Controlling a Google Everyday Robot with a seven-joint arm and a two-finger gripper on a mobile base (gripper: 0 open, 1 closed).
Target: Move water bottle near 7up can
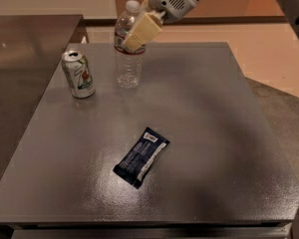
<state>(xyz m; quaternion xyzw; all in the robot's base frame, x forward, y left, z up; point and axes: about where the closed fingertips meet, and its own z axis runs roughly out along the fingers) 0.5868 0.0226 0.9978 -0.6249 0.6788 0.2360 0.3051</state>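
The water bottle (127,66) is clear and ribbed with a white cap, and stands upright at the table's far left-centre. My gripper (134,34) reaches in from the upper right and is shut on the bottle's upper body, with a cream finger (143,29) across its front. The 7up can (77,74), silver-topped with white and green sides, stands upright a short way to the bottle's left, apart from it.
A dark blue snack wrapper (141,156) lies flat near the middle of the grey table (214,133). A second dark counter (25,39) adjoins on the left. The table's right edge drops to the floor (284,54).
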